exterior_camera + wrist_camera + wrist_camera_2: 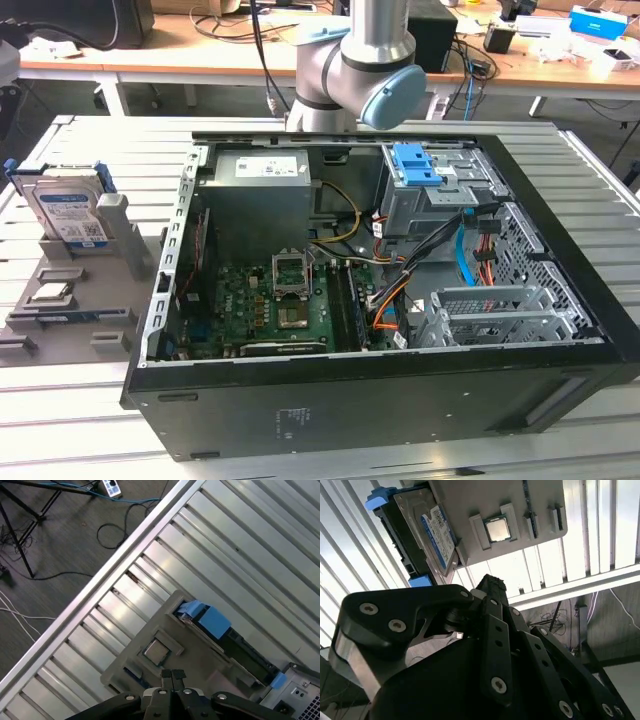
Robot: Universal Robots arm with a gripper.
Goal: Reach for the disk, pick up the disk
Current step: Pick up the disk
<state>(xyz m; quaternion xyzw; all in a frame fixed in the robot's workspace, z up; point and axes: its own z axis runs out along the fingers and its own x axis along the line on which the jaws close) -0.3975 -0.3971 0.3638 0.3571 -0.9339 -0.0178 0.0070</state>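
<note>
The disk point(65, 208) is a silver-grey drive with a white-and-blue label and blue side rails. It stands on edge in a grey holder point(70, 322) at the exterior view's left, on the slatted metal table. In the second wrist view the disk point(422, 537) leans in the holder point(470, 497). In the first wrist view the disk point(239, 647) appears edge-on with its blue rail uppermost. My gripper point(172, 676) hangs well above the holder, apart from the disk, its black fingertips point(492, 586) pressed together with nothing between them.
A small square silver chip point(156, 651) lies in a recess of the holder next to the disk. An open black computer case point(400, 300) with a blue bracket point(415, 165) fills the middle of the table. The table's edge point(100, 580) borders floor with cables.
</note>
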